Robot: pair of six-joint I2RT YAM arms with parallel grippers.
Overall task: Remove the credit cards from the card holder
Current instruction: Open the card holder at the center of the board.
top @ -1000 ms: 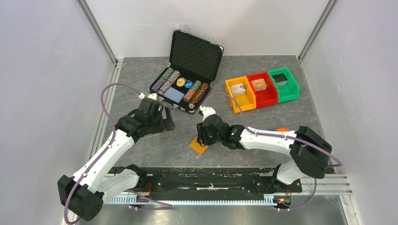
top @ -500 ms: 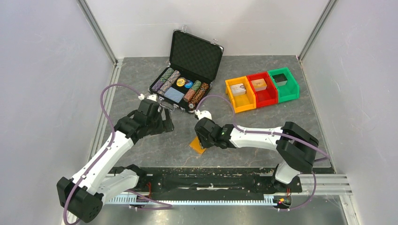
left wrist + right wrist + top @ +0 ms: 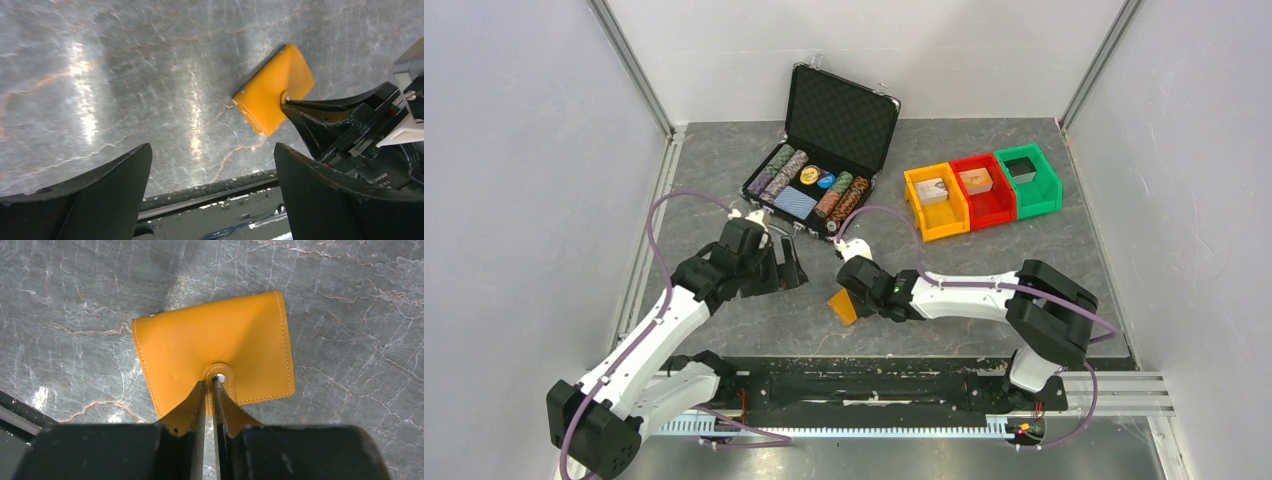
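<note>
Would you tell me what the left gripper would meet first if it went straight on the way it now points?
Most likely the bare table; the left gripper aims beside the orange wallet, not at it.

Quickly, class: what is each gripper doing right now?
Left gripper: open, holding nothing.
Right gripper: closed, tips at the snap tab of the card holder.

Card holder [image 3: 843, 304] on table [image 3: 1044, 245], before case [image 3: 841, 118]
</note>
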